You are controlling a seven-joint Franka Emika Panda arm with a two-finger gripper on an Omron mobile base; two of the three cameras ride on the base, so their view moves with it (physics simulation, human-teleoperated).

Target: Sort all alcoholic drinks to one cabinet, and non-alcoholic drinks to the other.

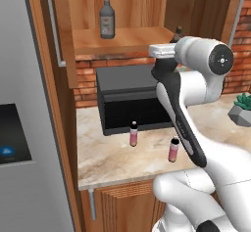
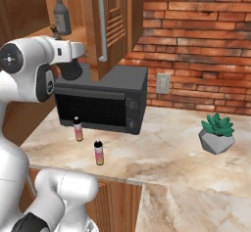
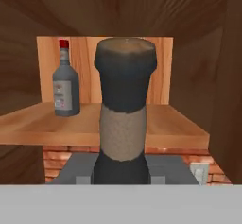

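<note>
Step in hand: carrying the second liquor bottle to the cabinet. Closest in the hand view is the dark bottle [image 3: 124,119], thin neck and dark cap upright dead centre, so the tool [image 1: 172,42] looks clenched on it below the neck; the fingertips themselves are hidden, so the grasp is my read, not something plainly shown. In the left base view the bottle's cap just peeks above the wrist at the shelf's right end, and the arm is raised to shelf height. Down on the desk [image 1: 112,157] the two small pink bottles, one nearer the microwave [image 1: 133,133] and one nearer the desk edge [image 1: 173,149], stand upright and apart, untouched, in front of the black microwave [image 1: 130,101]. Past the held bottle lies the narrow cabinet [image 3: 106,124] with its door open and its shelf floor just ahead, roughly level with the bottle's lower neck. At the back left of that shelf the clear-grey bottle [image 3: 65,84] with red cap stands upright, already placed. Next move, as I judge it: push forward over the shelf lip, keep the base clear of the edge, lower onto bare shelf right of the clear-grey bottle, release, and back straight out. The pink ones then go in the other cabinet. Risk: clipping the shelf front or tipping the bottle on release.
</note>
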